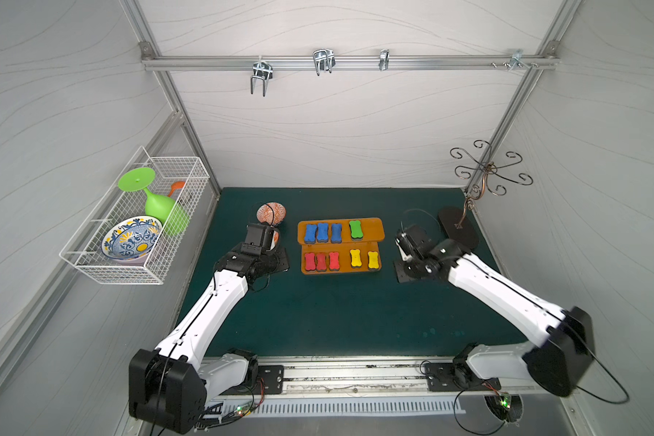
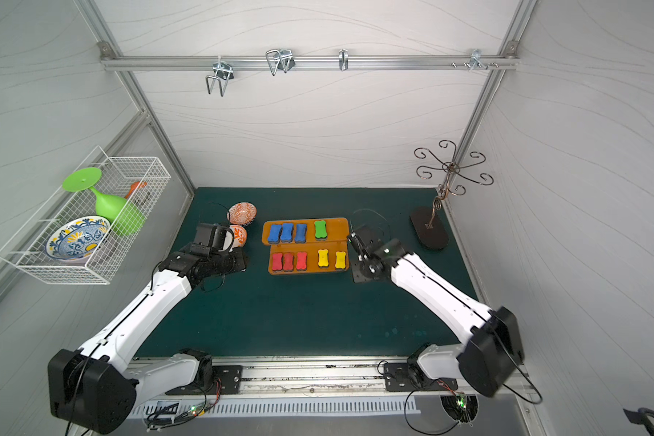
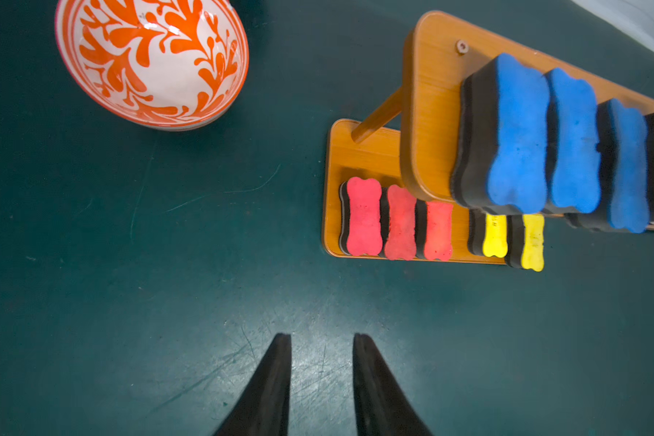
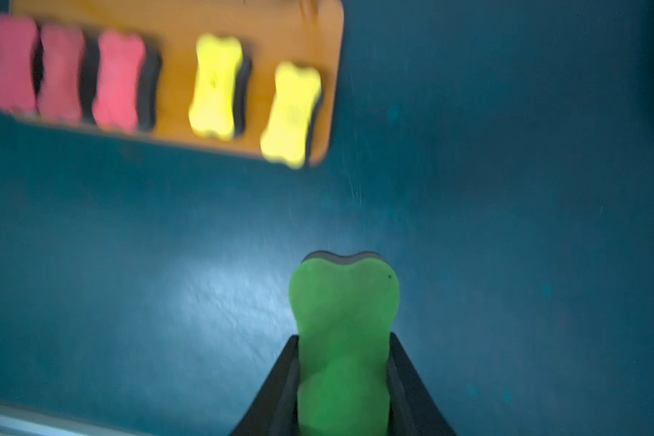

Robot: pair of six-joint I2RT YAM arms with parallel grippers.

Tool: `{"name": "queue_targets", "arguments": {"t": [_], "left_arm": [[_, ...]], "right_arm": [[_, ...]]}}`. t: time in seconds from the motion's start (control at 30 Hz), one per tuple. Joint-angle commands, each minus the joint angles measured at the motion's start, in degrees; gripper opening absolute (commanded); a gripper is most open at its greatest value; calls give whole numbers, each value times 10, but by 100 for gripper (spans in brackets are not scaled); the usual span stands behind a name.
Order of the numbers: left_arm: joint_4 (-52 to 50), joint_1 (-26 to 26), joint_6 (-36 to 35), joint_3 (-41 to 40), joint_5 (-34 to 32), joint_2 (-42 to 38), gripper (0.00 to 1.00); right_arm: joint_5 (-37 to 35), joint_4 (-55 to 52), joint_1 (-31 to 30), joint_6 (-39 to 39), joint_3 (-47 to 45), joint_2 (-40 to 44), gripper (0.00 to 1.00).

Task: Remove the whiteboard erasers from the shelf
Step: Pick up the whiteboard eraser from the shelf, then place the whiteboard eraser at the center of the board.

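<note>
Green mat [image 1: 337, 313] inside white walls [image 1: 318, 132]. My right gripper [image 4: 343, 336] is clamped on one green eraser [image 4: 344, 298], just beside the shelf [image 1: 372, 228], where nine erasers [image 1: 322, 232] sit. Left gripper [image 3: 321, 336] hangs empty, jaws slightly apart. I judge the soft foam could slip if I swing fast.

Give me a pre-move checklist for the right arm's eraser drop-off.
1. Right claw shut on green eraser: ok.
2. That eraser clear of the shelf, over bare mat: ok.
3. Its height above the mat: cannot tell.
4. Left claw open and empty: ok.
5. Shelf emptied: not ok, nine erasers sit on it.
</note>
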State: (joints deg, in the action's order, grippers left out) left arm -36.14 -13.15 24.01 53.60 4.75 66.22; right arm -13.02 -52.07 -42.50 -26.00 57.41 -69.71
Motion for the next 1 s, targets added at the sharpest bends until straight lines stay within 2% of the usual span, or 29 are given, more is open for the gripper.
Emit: {"name": "queue_targets", "arguments": {"t": [0.0,0.03,0.13,0.27,0.4,0.57,0.97], "left_arm": [[1,-2,-8,26,18,-6,32],[2,-2,-8,27,21,-8,32],[0,-2,-11,32,26,-9,31],[-1,-2,-13,32,33,-13,32],[2,-3,-14,32,43,-9,32],[10,-2,-11,35,59,2,32],[12,-2,-12,36,69,10,32]], "right_arm": [[-22,-51,-62,-131,-91,58,32],[-33,-46,-97,-147,-99,66,30],[-27,-40,-143,-191,-109,35,30],[-25,-30,-176,-224,-130,14,31],[-18,-18,-188,-244,-159,27,31],[-19,-11,-202,-249,-173,0,32],[-6,40,-223,-258,-213,-7,37]]}}
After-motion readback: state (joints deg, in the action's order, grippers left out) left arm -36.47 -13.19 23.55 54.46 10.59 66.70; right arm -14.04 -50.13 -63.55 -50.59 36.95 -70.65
